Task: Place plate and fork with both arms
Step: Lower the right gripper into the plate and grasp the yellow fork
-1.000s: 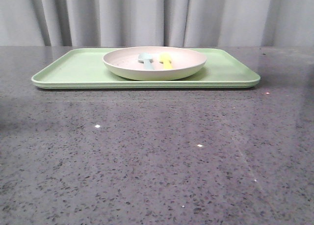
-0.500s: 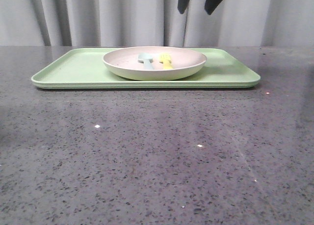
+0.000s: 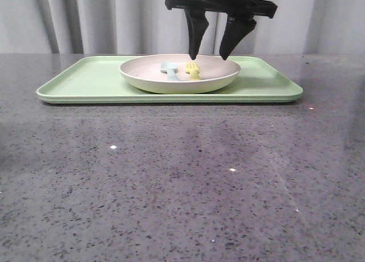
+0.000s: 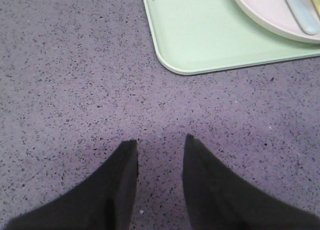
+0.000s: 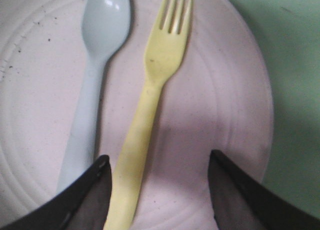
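The cream-white plate (image 3: 179,79) sits on the pale green tray (image 3: 85,82). The yellow fork (image 3: 194,71) lies in the plate beside a pale blue spoon (image 3: 170,69). My right gripper (image 3: 209,57) hangs open just above the plate, its fingertips either side of the fork's far end. In the right wrist view the fork (image 5: 150,104) lies between the open fingers, close to one finger (image 5: 95,190), with the spoon (image 5: 92,89) beside it and the gripper (image 5: 159,162) above the plate (image 5: 220,104). My left gripper (image 4: 160,145) is open and empty over the bare counter, near the tray's corner (image 4: 200,34).
A dark speckled stone counter (image 3: 182,182) stretches in front of the tray. Grey curtains (image 3: 85,19) hang behind the counter. The plate's edge (image 4: 260,14) and the spoon handle (image 4: 300,12) show in the left wrist view.
My right gripper has come down from the top of the front view to just above the plate, open. The plate, fork and spoon have not moved.
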{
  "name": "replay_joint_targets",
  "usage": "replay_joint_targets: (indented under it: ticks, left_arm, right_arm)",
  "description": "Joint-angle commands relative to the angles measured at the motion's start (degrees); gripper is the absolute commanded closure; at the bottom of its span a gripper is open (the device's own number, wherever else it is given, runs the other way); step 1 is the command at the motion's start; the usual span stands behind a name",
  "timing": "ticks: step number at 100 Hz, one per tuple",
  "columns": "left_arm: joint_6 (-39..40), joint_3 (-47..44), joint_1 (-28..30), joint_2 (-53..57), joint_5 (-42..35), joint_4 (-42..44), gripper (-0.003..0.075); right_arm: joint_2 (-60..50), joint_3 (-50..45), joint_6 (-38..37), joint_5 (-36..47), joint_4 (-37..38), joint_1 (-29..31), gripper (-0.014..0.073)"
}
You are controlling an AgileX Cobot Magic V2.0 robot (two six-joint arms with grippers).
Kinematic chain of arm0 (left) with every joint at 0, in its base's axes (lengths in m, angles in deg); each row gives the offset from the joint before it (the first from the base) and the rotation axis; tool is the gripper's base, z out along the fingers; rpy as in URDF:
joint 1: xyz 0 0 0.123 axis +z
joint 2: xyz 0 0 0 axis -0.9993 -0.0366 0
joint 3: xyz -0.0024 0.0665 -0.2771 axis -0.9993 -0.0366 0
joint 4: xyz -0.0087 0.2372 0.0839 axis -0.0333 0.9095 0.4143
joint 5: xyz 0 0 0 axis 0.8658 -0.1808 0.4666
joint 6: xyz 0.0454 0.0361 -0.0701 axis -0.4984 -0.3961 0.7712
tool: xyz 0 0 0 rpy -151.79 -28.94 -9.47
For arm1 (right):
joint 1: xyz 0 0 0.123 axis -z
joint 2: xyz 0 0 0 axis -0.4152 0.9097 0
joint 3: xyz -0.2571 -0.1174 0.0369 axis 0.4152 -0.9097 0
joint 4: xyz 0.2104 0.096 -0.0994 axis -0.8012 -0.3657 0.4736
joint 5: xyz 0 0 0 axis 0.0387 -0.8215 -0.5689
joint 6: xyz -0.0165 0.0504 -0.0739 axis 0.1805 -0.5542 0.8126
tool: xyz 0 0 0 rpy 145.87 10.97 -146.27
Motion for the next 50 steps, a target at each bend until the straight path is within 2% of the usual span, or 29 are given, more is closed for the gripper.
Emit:
replay_joint_targets:
  ticks: [1, 50]
  left_arm:
    - [0.7, 1.6, 0.1, 0.6, -3.2, 0.3, 0.0491]
    - [0.7, 1.6, 0.1, 0.6, -3.2, 0.3, 0.0491]
  right_arm:
    - [-2.7, 1.8, -0.6, 1.5, -1.5, 0.1, 0.0158]
    - [-0.2, 1.8, -2.9, 2.1, -2.9, 0.1, 0.0158]
